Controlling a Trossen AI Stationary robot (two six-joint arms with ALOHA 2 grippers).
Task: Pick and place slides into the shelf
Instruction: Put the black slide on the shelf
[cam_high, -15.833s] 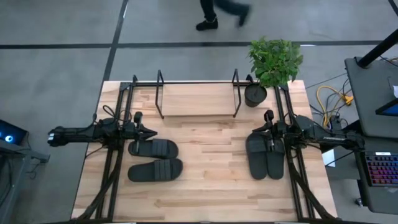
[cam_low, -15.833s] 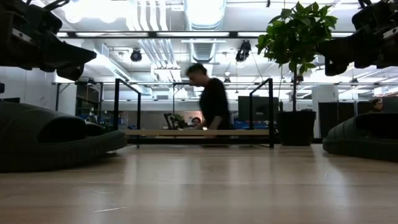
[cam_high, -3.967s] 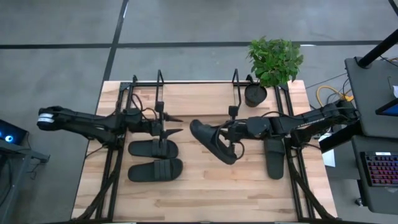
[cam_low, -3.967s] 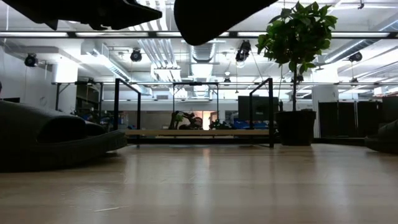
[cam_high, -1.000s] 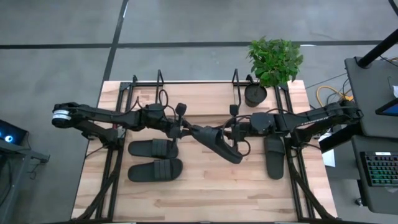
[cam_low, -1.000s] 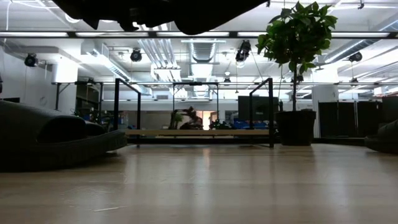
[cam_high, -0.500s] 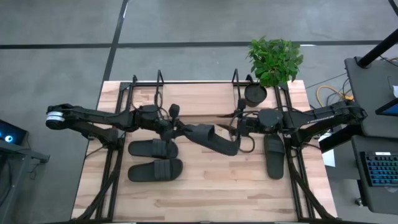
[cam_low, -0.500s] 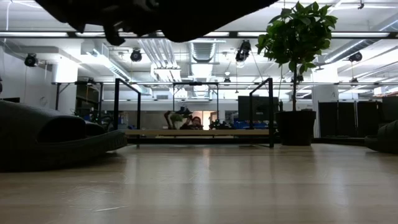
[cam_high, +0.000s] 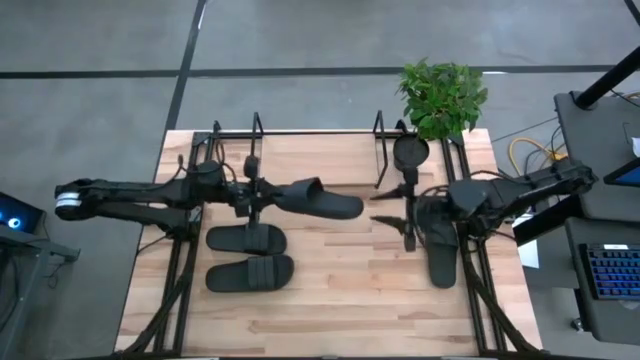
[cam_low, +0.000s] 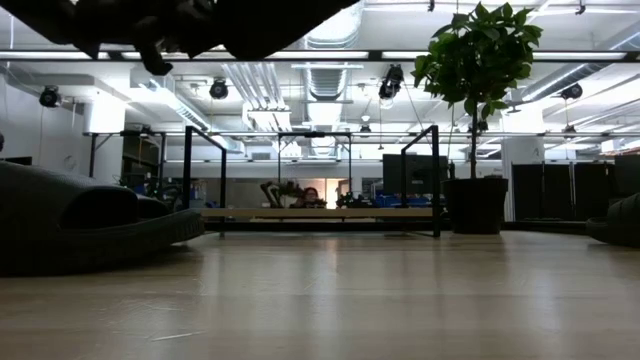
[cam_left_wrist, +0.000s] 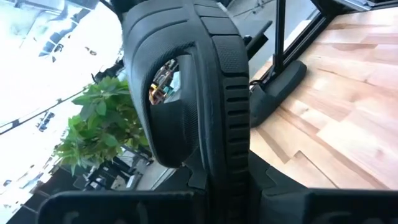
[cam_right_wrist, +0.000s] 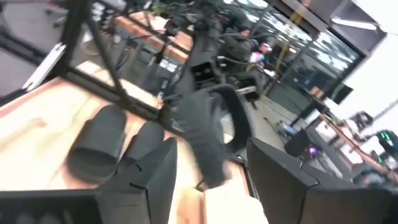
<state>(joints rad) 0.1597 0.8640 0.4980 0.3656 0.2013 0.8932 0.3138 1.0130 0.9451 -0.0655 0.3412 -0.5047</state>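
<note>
My left gripper (cam_high: 262, 196) is shut on one black slide (cam_high: 322, 200), which it holds in the air just in front of the shelf (cam_high: 318, 158), a wooden board on black metal frames at the table's far edge. Two more slides (cam_high: 247, 239) (cam_high: 250, 272) lie flat on the table below the left arm. Another slide (cam_high: 440, 255) lies near the right edge, partly under the right arm. My right gripper (cam_high: 392, 210) stands open a little to the right of the held slide's free end, touching nothing. My left gripper pinches the slide's end nearest it (cam_left_wrist: 217, 177) between its two fingers, coming level from the table's left, along the slide's length. The slide is lifted clear and sticks out toward the right, turned on its long edge with its ribbed strap (cam_left_wrist: 163, 118) to one side.
A potted plant (cam_high: 440, 100) stands at the far right corner beside the shelf's right upright (cam_high: 380, 150). Bare wood lies in the table's middle and near part (cam_high: 340, 290). In the low view the nearest slide (cam_low: 80, 225) bulks at the left.
My right gripper has opened, let go of the slide and drawn back toward the table's right edge. My left gripper has pulled back to the left and toward the far edge, carrying the slide with it; the slide now hangs from the left gripper alone, nearer the shelf.
</note>
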